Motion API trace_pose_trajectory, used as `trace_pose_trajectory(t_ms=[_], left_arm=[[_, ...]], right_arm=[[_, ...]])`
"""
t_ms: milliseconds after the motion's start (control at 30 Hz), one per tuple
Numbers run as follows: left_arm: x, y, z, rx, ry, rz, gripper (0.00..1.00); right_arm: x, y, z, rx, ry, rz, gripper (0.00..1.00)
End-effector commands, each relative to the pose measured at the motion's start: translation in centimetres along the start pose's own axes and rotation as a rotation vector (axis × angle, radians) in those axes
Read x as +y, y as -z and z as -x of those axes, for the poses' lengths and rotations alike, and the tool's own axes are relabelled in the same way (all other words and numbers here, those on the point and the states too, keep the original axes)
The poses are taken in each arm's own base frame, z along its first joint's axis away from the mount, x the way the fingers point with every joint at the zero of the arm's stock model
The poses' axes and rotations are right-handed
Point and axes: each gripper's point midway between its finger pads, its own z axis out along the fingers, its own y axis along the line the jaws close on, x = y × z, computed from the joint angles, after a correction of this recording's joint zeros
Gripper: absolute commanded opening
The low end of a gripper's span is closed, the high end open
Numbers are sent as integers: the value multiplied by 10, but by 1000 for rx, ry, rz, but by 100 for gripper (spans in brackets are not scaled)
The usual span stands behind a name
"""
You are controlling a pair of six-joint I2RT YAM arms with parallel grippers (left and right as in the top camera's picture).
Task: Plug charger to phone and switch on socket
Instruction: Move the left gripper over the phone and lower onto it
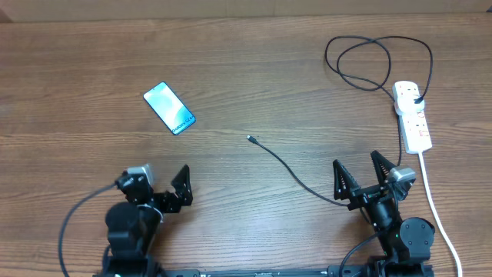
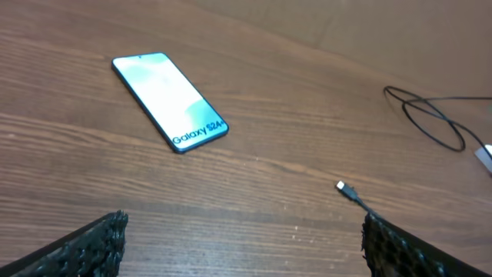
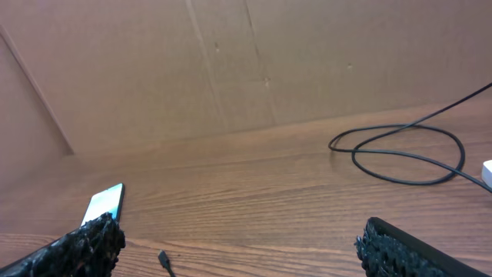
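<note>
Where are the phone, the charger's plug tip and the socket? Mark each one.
phone (image 2: 169,100): left wrist view, middle of its lit screen.
charger's plug tip (image 2: 343,187): left wrist view, the small connector end.
socket (image 1: 413,117): overhead view, middle of its white body.

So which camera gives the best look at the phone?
The left wrist view: the phone lies close and whole, its screen text readable. Overhead shows it whole but small; the right wrist view catches only a distant, partly hidden piece.
</note>
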Motion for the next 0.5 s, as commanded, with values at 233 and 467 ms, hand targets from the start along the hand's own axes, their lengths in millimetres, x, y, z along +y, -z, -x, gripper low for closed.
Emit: trace_pose_trajectory(t_ms=[233,467], left_arm=[[5,9,99,98,31,278,100],[-7,-19,97,414,82,281,100]], right_arm=[[-1,0,-1,-6,-2,-4,100],[-1,0,-1,-6,-2,-4,100]])
